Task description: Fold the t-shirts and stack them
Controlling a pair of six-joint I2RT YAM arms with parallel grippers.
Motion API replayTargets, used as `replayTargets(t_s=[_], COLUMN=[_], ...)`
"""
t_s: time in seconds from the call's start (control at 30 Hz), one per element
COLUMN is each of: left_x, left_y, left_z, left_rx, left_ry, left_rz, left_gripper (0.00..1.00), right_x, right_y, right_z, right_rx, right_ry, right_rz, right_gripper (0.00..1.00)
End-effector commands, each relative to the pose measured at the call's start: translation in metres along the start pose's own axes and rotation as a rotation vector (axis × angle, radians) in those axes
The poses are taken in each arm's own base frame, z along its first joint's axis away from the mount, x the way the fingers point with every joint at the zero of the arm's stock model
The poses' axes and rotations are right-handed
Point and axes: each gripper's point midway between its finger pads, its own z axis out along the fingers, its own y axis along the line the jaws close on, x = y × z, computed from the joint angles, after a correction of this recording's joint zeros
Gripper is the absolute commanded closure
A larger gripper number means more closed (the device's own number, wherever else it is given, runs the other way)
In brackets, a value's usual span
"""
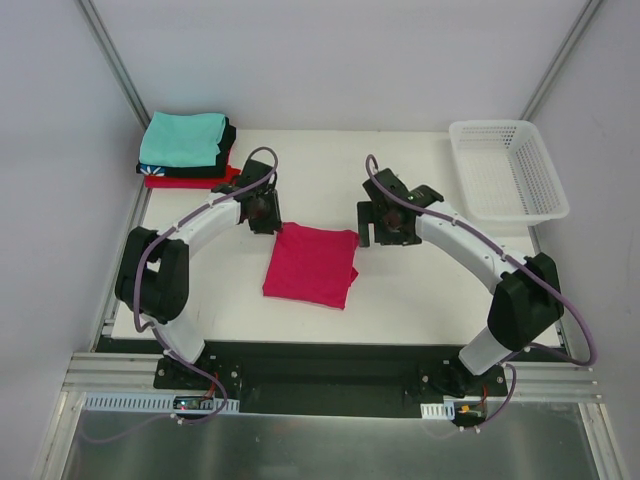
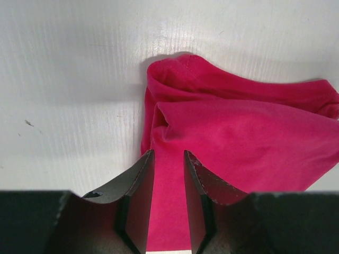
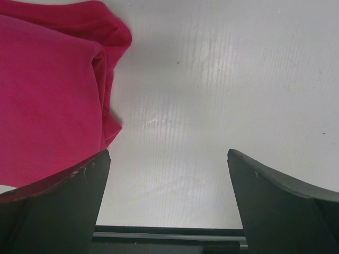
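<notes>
The crimson-pink t-shirt (image 1: 310, 264) lies folded into a rough square in the middle of the table. My left gripper (image 1: 265, 212) hovers at its far left corner. In the left wrist view the shirt (image 2: 238, 137) lies under the left gripper (image 2: 168, 154), whose jaws stand a narrow gap apart with nothing pinched. My right gripper (image 1: 378, 228) is beside the shirt's far right corner. In the right wrist view the right gripper (image 3: 168, 153) is wide open and empty over bare table, with the shirt (image 3: 47, 90) to its left. Folded teal (image 1: 182, 138), black (image 1: 222, 160) and red (image 1: 190, 181) shirts are stacked at the far left.
A white plastic mesh basket (image 1: 505, 170) stands at the far right corner of the white table (image 1: 420, 290). Metal frame posts rise at the back corners. A black rail runs along the near edge.
</notes>
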Motion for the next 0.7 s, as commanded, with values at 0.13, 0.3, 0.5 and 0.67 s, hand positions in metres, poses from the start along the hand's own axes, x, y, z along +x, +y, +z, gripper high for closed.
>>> replayTargets(t_s=[0.13, 0.3, 0.5, 0.67], left_x=[-0.006, -0.012, -0.011, -0.023], left_y=[-0.011, -0.006, -0.002, 0.001], left_z=[-0.007, 0.014, 0.04, 0.056], left_rx=[-0.011, -0.056, -0.086, -0.125], left_ry=[-0.006, 0.009, 0.048, 0.035], left_rz=[-0.004, 0.014, 0.015, 0.032], left_gripper=[0.73, 0.74, 0.75, 0.75], right_x=[0.003, 0.003, 0.006, 0.009], right_y=[-0.002, -0.006, -0.015, -0.021], right_z=[-0.005, -0.008, -0.008, -0.009], right_rx=[-0.007, -0.005, 0.003, 0.003], right_ry=[-0.011, -0.023, -0.025, -0.022], right_rz=[0.007, 0.007, 0.013, 0.007], right_gripper=[0.04, 0.04, 0.04, 0.04])
